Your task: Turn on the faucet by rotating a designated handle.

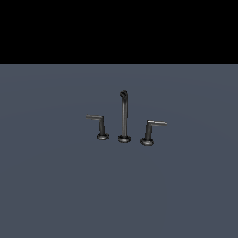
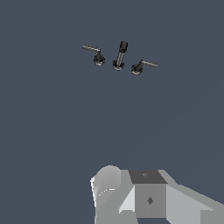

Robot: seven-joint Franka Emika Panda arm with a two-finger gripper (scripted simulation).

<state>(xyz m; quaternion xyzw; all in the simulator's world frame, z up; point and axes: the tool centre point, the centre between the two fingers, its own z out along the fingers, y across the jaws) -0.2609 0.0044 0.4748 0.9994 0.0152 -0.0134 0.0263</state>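
The faucet (image 1: 123,116) is a small dark grey set standing on the flat grey floor (image 1: 56,186). Its tall thin spout has a hooked tip. The handle (image 1: 99,122) is the L-shaped lever on a round base at the exterior view's left of the spout, with its thin arm reaching left. A mirror-image lever (image 1: 151,129) stands on the other side, arm reaching right. The wrist view shows the same faucet (image 2: 120,56) from above and far off, with the handle (image 2: 96,53) beside it. No gripper fingers show in either view.
Pale grey blocky parts of the arm (image 2: 148,197) fill one edge of the wrist view, well away from the faucet. The floor (image 2: 52,131) is plain dark grey. The upper band of the exterior view is black.
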